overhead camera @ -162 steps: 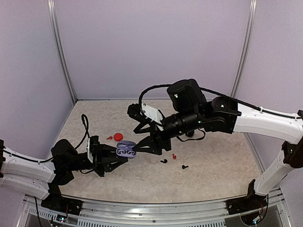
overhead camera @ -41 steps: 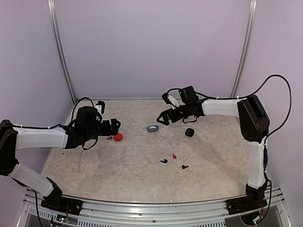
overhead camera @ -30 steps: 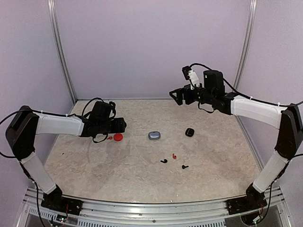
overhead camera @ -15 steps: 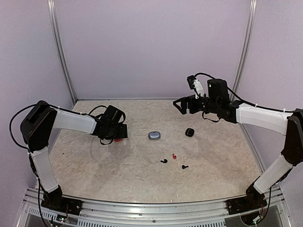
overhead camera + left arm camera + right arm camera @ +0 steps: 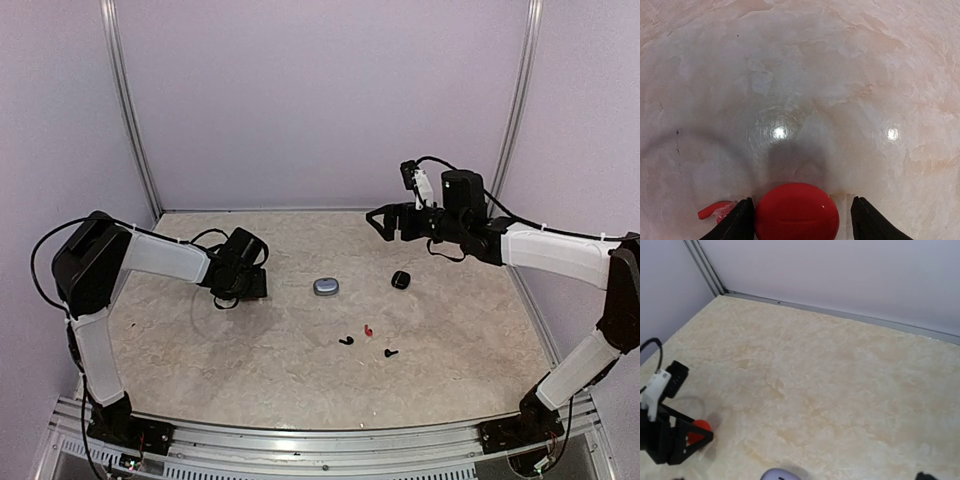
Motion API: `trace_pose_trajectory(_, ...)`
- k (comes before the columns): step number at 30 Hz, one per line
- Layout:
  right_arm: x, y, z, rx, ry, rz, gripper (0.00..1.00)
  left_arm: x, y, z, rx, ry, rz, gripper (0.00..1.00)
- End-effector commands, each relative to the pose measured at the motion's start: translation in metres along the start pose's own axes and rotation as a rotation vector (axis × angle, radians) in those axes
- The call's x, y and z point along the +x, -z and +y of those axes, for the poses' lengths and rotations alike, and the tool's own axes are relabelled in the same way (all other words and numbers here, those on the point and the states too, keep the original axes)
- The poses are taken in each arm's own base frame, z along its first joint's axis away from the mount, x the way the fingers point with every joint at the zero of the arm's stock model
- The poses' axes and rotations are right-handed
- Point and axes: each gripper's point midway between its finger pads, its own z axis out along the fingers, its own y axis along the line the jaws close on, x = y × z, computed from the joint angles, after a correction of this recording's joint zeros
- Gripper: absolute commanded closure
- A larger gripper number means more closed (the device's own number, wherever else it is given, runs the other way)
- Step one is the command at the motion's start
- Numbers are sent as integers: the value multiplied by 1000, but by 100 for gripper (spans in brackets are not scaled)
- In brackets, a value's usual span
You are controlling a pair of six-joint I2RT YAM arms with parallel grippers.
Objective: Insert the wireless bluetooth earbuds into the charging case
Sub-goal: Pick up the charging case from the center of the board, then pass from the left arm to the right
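— Top external view: what is seen nearest the arm bases?
— Three earbuds are found lying loose on the table. A black earbud is nearest, and a second black earbud lies just to its left. A red earbud lies just behind, between the two. None is seated in a case.
— And farther back?
— A closed grey case is seen mid-table. A black case stands to its right, apart from it.
— How is the left pincer placed?
— The left pincer is set low at the table on the left. In the left wrist view its jaws are spread on either side of a closed red case. One finger is right at the case's side and a gap is left at the other, so nothing is clamped. Another red earbud lies just outside the nearer finger.
— And the right pincer?
— The right pincer is held open and empty in the air, farthest back on the right.
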Motion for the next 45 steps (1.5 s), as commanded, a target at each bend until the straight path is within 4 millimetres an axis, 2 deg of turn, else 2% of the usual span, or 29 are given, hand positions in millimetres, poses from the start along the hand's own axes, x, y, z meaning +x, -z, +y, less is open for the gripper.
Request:
trace_pose_trajectory(1, -5, 4, 8, -59, -2, -31, 1, -2, -2, -6, -1, -11, 0, 38)
trace_pose_trajectory(7, 9, 0, 30, -201, 23, 32, 1, -5, 1, -13, 31, -19, 1, 57)
trace_pose_trajectory(10, 21, 1, 39, -269, -5, 42, 1, -10, 13, -28, 91, -20, -26, 59)
trace_pose_trajectory(13, 41, -1, 48, -351, -57, 70, 8, -21, 46, -65, 245, -47, -104, 59)
trace_pose_trajectory(14, 47, -3, 51, -376, -73, 86, 10, -31, 66, -79, 299, -74, -158, 59)
trace_pose_trajectory(17, 57, -7, 61, -437, -105, 125, 17, -40, 116, -116, 385, -197, -304, 57)
trace_pose_trajectory(19, 58, -7, 68, -462, -118, 134, 19, -36, 142, -132, 424, -277, -390, 57)
trace_pose_trajectory(24, 45, 3, 90, -515, -110, 151, 24, -25, 193, -144, 548, -371, -577, 55)
trace_pose_trajectory(30, 31, 21, 123, -581, -76, 149, 26, -11, 241, -152, 608, -484, -777, 51)
trace_pose_trajectory(35, 38, 21, 147, -603, -45, 205, 31, -3, 256, -159, 590, -559, -851, 51)
trace_pose_trajectory(40, 55, 15, 161, -571, 14, 282, 37, 3, 258, -166, 565, -607, -866, 51)
trace_pose_trajectory(45, 63, 15, 176, -568, 60, 307, 43, 6, 261, -169, 556, -618, -877, 51)
